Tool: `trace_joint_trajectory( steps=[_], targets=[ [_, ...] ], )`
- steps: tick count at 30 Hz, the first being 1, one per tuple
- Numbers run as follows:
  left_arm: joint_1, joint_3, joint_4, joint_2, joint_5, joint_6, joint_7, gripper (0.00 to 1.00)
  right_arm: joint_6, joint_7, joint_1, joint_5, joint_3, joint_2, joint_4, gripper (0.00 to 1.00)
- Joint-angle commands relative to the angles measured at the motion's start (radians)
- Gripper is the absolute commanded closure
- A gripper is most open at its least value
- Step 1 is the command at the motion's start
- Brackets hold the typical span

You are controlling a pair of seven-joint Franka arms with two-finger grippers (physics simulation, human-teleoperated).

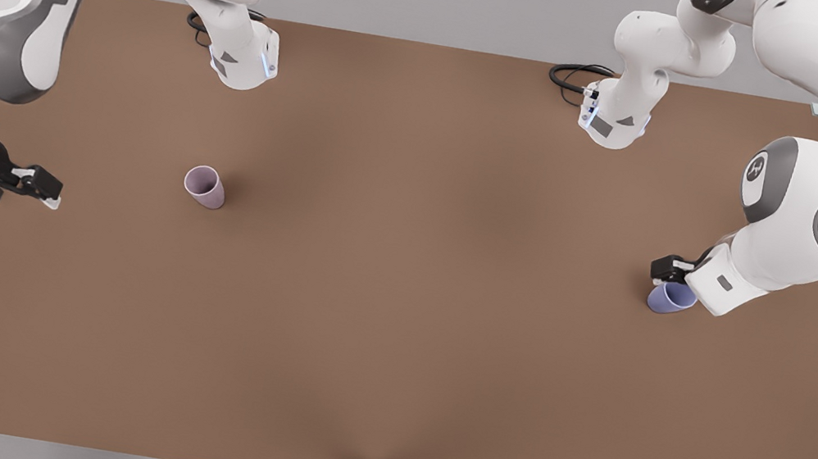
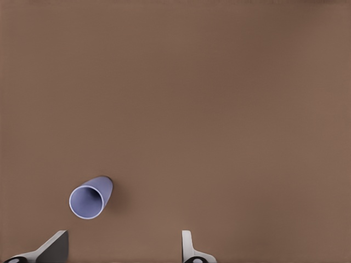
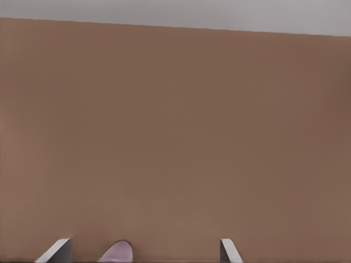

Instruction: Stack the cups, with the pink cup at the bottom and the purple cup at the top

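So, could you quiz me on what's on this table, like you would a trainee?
1. What colour is the cup nearest the right gripper?
2. True or false: one cup is already stacked inside the other.
3. The left gripper, close to the purple cup, is: A open, B shut on it.

Key: 1 pink, the pink cup; 2 false; 3 A.

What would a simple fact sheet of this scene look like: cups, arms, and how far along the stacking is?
Table: brown
Pink cup: stands alone, toward the front view's left
Purple cup: far off at the front view's right
Left gripper: close by the purple cup, jaws open, holding nothing
Right gripper: short of the pink cup, jaws open, holding nothing
Stacking: not yet begun; the cups are apart
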Motion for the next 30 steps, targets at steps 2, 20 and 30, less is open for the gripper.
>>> trace_joint_trajectory(
  steps=[2, 20, 30],
  targets=[
    [0.000, 0.000, 0.001, 0.000, 0.001, 0.005, -0.005, 0.00, -0.067, -0.038, 0.005, 0.013, 0.000, -0.005, 0.001, 0.00],
    [0.000, 0.009, -0.015, 0.007, -0.002, -0.024, -0.016, 0.00, 0.398, -0.193, 0.056, 0.021, -0.001, -0.266, -0.877, 0.00],
    [-0.002, 0.009, -0.015, 0.019, -0.002, -0.025, -0.020, 0.00, 0.614, -0.202, 0.093, 0.026, 0.002, -0.195, -1.033, 0.00]
  ],
)
